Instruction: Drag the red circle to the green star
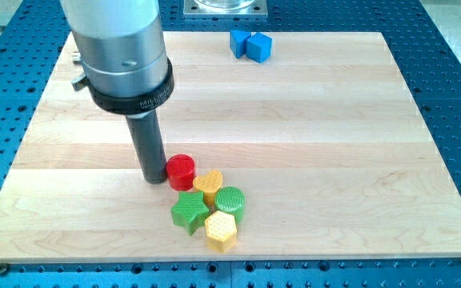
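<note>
Red circle sits low on the wooden board, a little to the view's left of centre, with our tip pressed against its left side or very nearly so. We carry no claw, only the rod, so there is nothing to open or close. Just below and to the right of the circle lies a tight cluster: a yellow heart, a green circle, the green star and a yellow hexagon. The red circle appears near the star's upper edge, though we cannot tell whether they touch. We judge the task almost finished: a short push toward the view's bottom should close what gap is left. Two blue blocks lie close together at the view's top.
</note>
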Controlling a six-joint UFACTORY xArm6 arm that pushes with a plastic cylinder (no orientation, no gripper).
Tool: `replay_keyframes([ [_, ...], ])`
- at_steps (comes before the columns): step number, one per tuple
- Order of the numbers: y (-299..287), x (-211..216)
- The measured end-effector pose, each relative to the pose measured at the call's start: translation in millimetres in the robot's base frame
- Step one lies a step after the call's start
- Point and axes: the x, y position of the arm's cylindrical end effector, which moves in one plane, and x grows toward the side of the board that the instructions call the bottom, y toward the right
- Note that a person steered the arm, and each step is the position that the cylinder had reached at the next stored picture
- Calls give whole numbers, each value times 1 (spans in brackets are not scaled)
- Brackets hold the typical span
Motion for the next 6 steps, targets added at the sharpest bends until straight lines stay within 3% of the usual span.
replay_keyframes([
  [1,-4,-4],
  [2,-2,-48],
  [3,51,-45],
  [5,54,-18],
  [6,47,-53],
])
